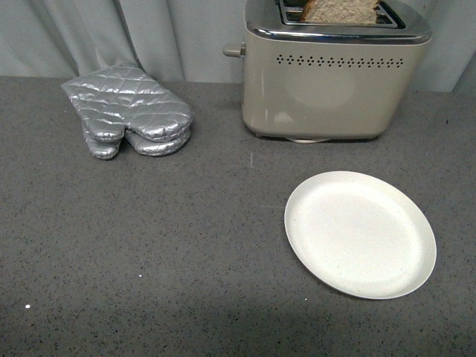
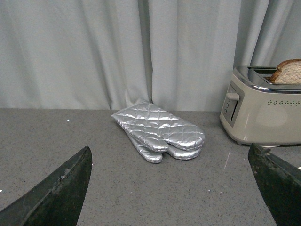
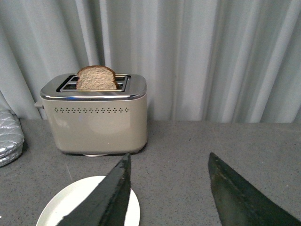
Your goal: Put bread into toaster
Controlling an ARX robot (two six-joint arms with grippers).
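front view showed the bread (image 1: 338,11), a coarse light-brown slice with a darker crust, standing upright in a slot of the toaster (image 1: 335,82), its rounded top poking above the shiny chrome lid. the toaster was a boxy beige shell with rounded corners, a row of small vent holes along its side and a lever knob (image 1: 233,50) on its left end. just in front of it lay a round, matte white plate (image 1: 360,233), bare and faintly speckled. well to the left sat the mitts (image 1: 128,110), silver, quilted and stacked. the tabletop (image 1: 149,253) was dark grey with fine flecks, backed by a pale pleated curtain (image 1: 149,37).

left wrist view had the left gripper (image 2: 169,188) with its dark jaws spread wide, holding nothing. right wrist view had the right gripper (image 3: 169,197) likewise parted and empty, above the plate's edge.
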